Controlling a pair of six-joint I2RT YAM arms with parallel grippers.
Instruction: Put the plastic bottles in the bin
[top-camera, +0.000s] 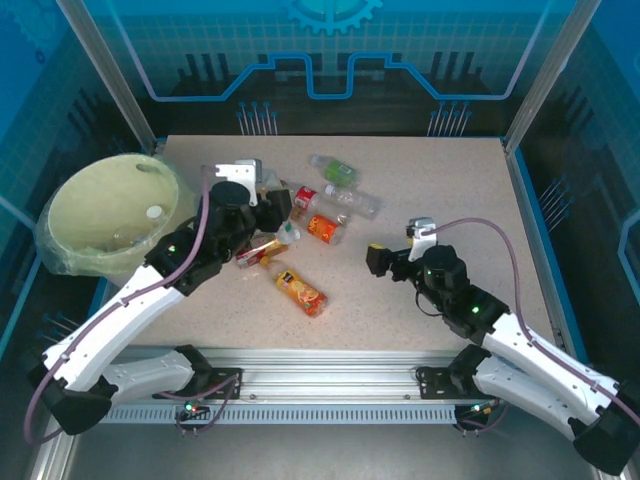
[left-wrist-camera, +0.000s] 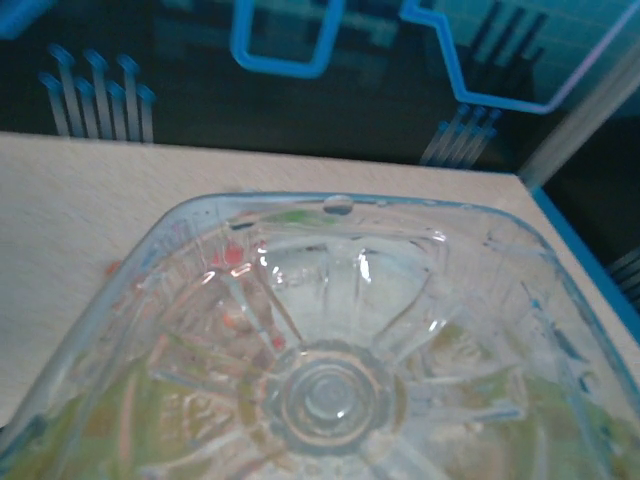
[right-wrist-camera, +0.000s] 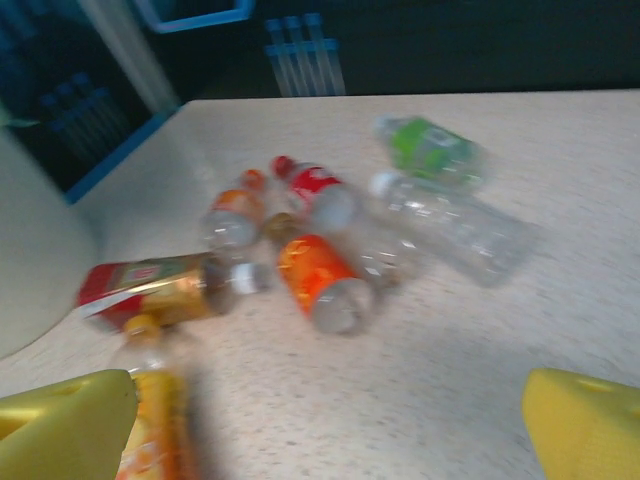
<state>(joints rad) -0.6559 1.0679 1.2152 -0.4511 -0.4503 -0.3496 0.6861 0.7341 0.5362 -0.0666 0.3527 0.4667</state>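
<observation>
The plastic bottles (top-camera: 322, 230) look empty, so I judge them light, thin-walled and easily dented. They are smooth enough to roll away or squirt out of a hard pinch. The safest hold is across the labelled middle of the body, square to its length, not at the cap or tapered neck.

They are small and clear, with coloured labels, and all but the one in the left gripper lie on their sides in a loose cluster on the desk (top-camera: 430, 180) to the right of the bin (top-camera: 75, 200). A red-and-gold one (top-camera: 260, 250) lies nearest the bin. Beyond it are a red one (top-camera: 304, 196), an orange one (top-camera: 322, 230) and a green-labelled one (top-camera: 335, 170). A bare clear one (top-camera: 355, 201) is farthest from the bin, and a yellow-orange one (top-camera: 301, 289) lies apart toward the near edge.

The left gripper (top-camera: 275, 208) sits at the bin-side edge of the cluster. Its wrist view has the ribbed base of a clear bottle (left-wrist-camera: 325, 390) close against the lens, and the jaws are closed on that bottle. The right gripper (right-wrist-camera: 325, 430) hangs on the cluster's far side from the bin, its yellow fingers spread wide and holding nothing. The bin is pale cream, round and bag-lined.
</observation>
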